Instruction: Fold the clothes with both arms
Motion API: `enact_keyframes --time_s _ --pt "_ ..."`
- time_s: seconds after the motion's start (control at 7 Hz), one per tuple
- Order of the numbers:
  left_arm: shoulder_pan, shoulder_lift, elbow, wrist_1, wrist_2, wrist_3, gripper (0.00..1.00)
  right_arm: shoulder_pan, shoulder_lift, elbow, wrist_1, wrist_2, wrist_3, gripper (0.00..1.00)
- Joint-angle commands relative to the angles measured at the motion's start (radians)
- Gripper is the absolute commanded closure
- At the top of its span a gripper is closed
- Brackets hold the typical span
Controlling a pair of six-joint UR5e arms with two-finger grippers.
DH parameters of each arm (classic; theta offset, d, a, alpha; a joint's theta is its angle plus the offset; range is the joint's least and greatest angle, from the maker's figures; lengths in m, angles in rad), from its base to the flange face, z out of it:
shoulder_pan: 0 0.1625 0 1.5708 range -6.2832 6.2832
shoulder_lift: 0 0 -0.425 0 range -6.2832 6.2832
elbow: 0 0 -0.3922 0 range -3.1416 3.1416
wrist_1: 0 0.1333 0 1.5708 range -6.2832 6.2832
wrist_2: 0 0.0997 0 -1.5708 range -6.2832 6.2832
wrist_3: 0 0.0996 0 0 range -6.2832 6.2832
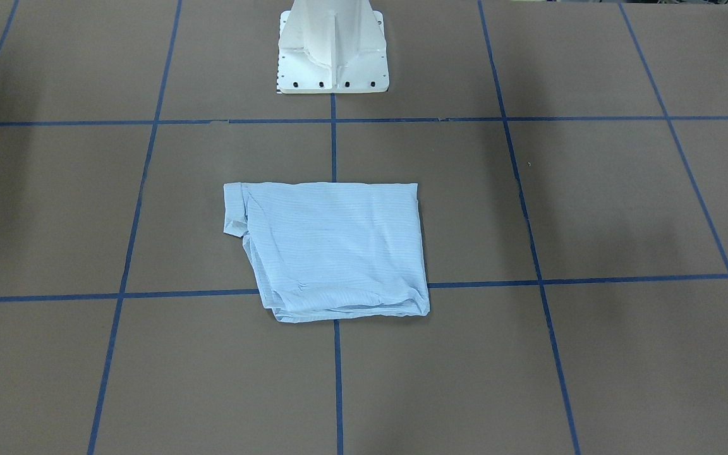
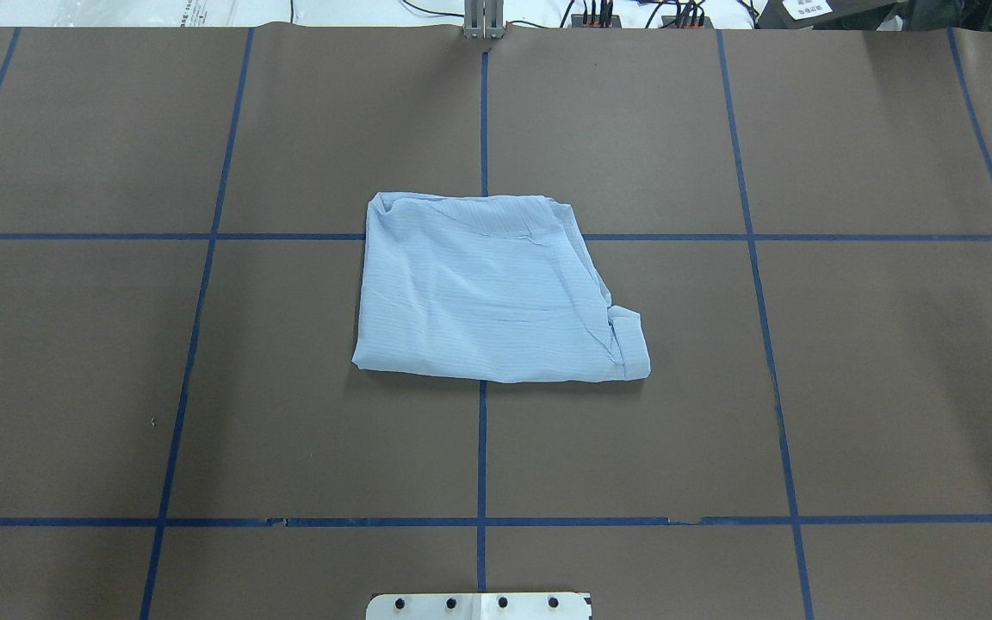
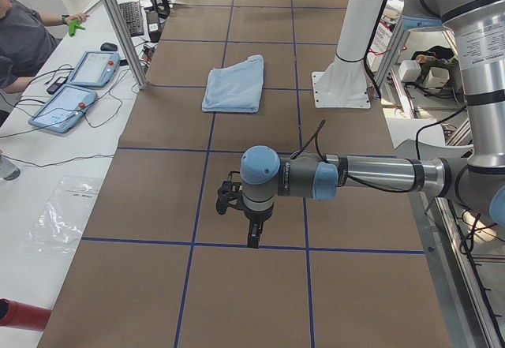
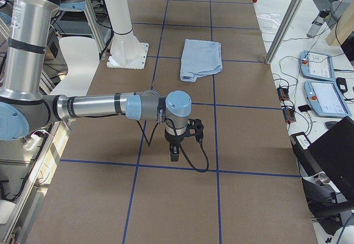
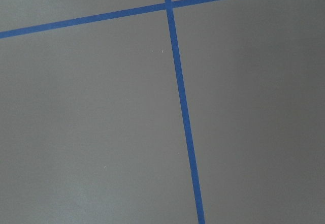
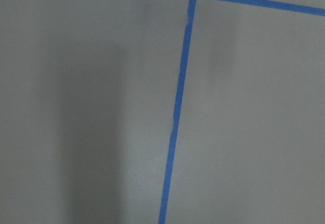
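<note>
Thin matt cloth, finely creased, in shirt point(image 2: 487, 293). Matt brown paper-like table point(image 2: 806, 387), smooth blue tape point(image 2: 481, 448). Glossy white painted base point(image 1: 332, 50). Smooth silvery metal on left arm point(image 3: 379, 176), right arm point(image 4: 94, 107).

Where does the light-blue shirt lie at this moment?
In the overhead view the shirt lies folded at the middle of the table, over the central blue tape line, straight ahead of the white pedestal base.

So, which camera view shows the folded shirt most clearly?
The overhead exterior view: the shirt lies whole, large, creases visible. Front-facing is nearly as good; both side views show it small; the wrist views show only table and tape.
</note>
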Motion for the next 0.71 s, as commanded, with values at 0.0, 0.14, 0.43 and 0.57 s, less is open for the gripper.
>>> enact_keyframes --time_s 0.0,0.14,0.43,0.57 --pt "0.0 0.0 0.002 0.0 0.0 0.0 0.0 0.0 0.0 0.0 0.0 -0.001 0.0 0.0" --pt "0.0 0.0 0.003 0.0 0.0 0.0 0.0 0.0 0.0 0.0 0.0 -0.001 0.0 0.0" --pt "0.0 0.0 0.008 0.002 0.0 0.0 0.0 0.0 0.0 0.002 0.002 -0.001 -0.002 0.0" --pt "0.0 0.0 0.009 0.002 0.0 0.0 0.0 0.0 0.001 0.002 0.002 -0.001 -0.002 0.0"
